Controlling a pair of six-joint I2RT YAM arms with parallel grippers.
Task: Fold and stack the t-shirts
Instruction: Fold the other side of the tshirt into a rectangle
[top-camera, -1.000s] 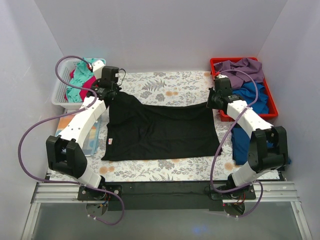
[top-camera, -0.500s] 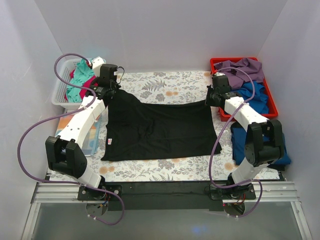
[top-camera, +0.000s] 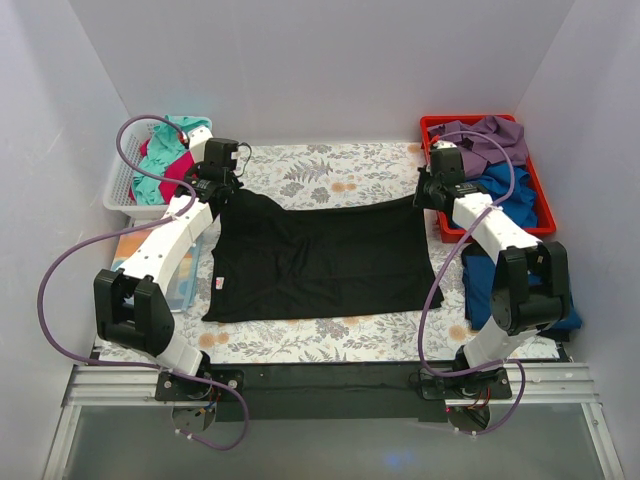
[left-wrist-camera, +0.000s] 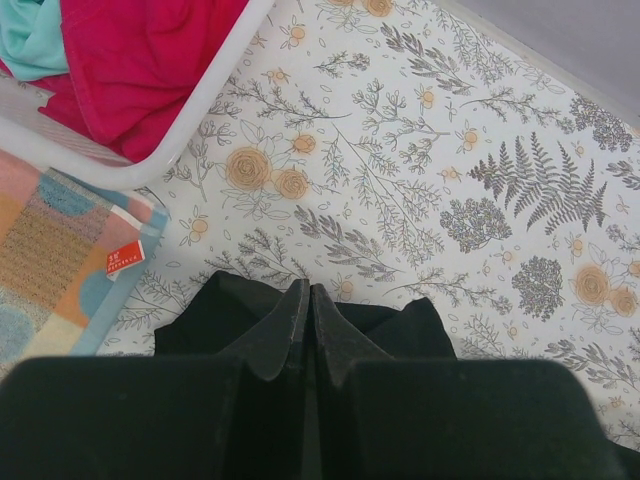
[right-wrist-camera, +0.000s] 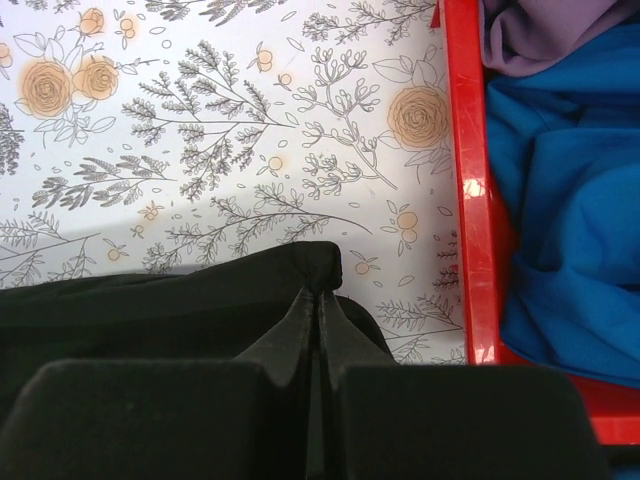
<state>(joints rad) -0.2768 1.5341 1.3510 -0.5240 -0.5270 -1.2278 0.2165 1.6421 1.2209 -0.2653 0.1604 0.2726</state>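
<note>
Early going, I judge — my left gripper (left-wrist-camera: 310, 292) and right gripper (right-wrist-camera: 320, 296) each pinch a far corner of the black t-shirt (top-camera: 320, 262), spread on the floral sheet (top-camera: 330, 165) — nothing folded or stacked yet.

Counter (top-camera: 300, 342) under a floral sheet (top-camera: 330, 172): one black t-shirt (top-camera: 320, 262) spread across the centre. White basket (top-camera: 117, 196) at far left corner, red bin (top-camera: 541, 196) at far right corner. Dotted pale cloth (top-camera: 184, 287) along left edge; blue t-shirt (top-camera: 481, 286) at right edge.

Left arm (top-camera: 165, 240) and right arm (top-camera: 492, 226) outstretched forward, left fingers (left-wrist-camera: 283, 335) and right fingers (right-wrist-camera: 296, 335) pinched fully together.
</note>
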